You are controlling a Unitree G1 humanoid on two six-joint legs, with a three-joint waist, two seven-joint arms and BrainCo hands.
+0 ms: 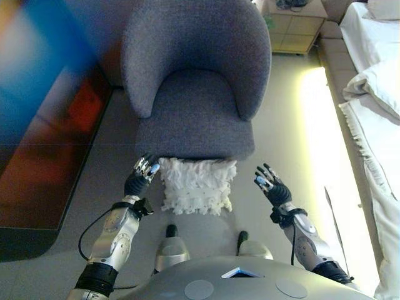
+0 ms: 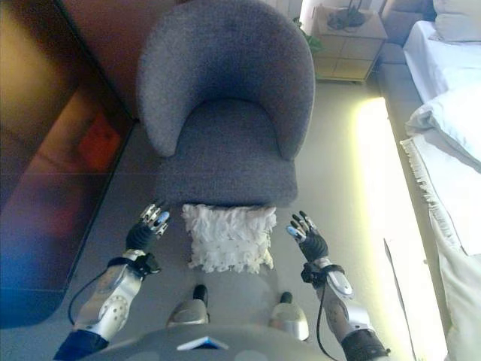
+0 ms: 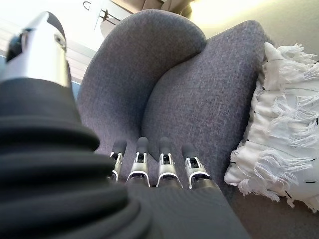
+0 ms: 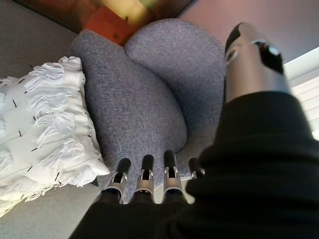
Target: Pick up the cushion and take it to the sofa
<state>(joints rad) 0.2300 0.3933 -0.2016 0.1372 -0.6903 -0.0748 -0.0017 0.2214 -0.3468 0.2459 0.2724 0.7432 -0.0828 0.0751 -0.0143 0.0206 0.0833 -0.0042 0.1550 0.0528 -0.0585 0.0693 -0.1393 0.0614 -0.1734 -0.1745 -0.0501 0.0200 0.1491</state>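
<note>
A white fringed cushion (image 1: 198,185) leans on the floor against the front of a grey armchair (image 1: 194,81). My left hand (image 1: 141,174) hovers just left of the cushion, fingers straight and open, holding nothing. My right hand (image 1: 270,185) is open too, a short gap to the right of the cushion. In the left wrist view the cushion (image 3: 279,134) shows beside the chair's front, past the fingers (image 3: 164,162). In the right wrist view the cushion (image 4: 42,129) lies apart from the fingers (image 4: 144,179). No sofa other than the armchair shows.
A bed with white bedding (image 1: 375,94) runs along the right side. A wooden nightstand (image 1: 297,22) stands behind the chair at the back right. A dark glossy panel (image 1: 44,125) fills the left side. Grey floor (image 1: 287,125) lies between chair and bed.
</note>
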